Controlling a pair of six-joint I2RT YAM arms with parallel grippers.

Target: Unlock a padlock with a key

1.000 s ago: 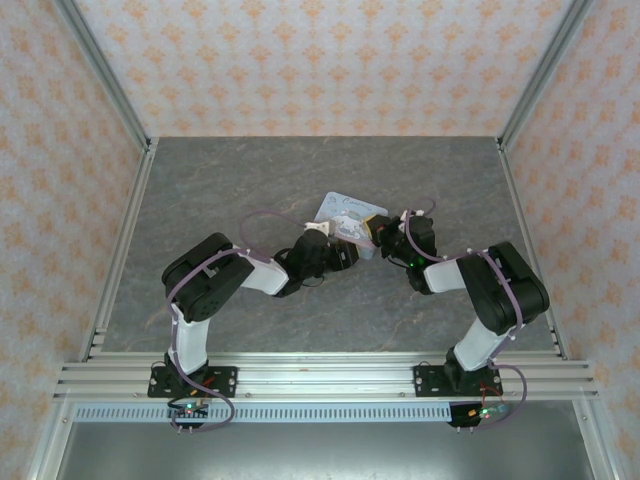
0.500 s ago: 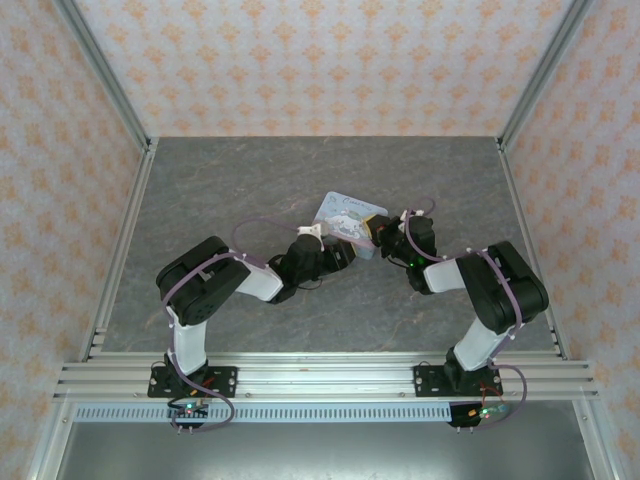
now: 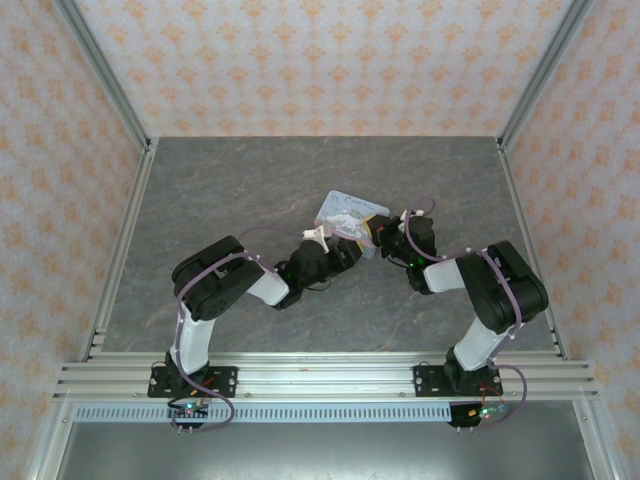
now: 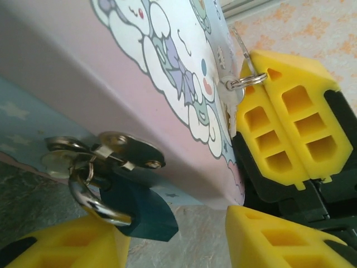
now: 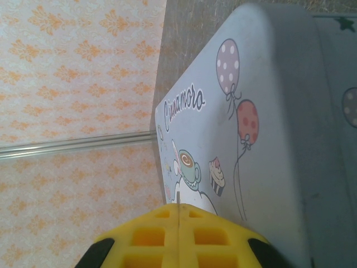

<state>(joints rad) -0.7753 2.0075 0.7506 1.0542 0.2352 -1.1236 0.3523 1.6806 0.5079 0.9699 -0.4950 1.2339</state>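
The teal-blue padlock (image 4: 142, 209) hangs by its metal shackle from the hasp on the tin's (image 4: 111, 84) front edge. My left gripper (image 4: 173, 245) is open around it. The lock's body lies against the left finger (image 4: 61, 245), and a gap of bare table separates it from the right finger (image 4: 279, 240). My right gripper (image 4: 261, 71) is shut on the key (image 4: 242, 50), a thin metal blade sticking out past its tips with a small ring on it, close to the tin's lid. In the top view both grippers, left (image 3: 345, 250) and right (image 3: 383, 232), meet at the tin's (image 3: 345, 210) near edge.
The pale cartoon-printed tin lies on the grey table (image 3: 250, 180) a little right of centre. Patterned walls and aluminium rails (image 3: 120, 240) close in the table on three sides. In the right wrist view the shut yellow fingers (image 5: 177, 234) rest over the tin's lid (image 5: 262, 139).
The left arm's elbow swung left and then back to the right, while its wrist stayed at the tin's near edge. The right arm has not moved.
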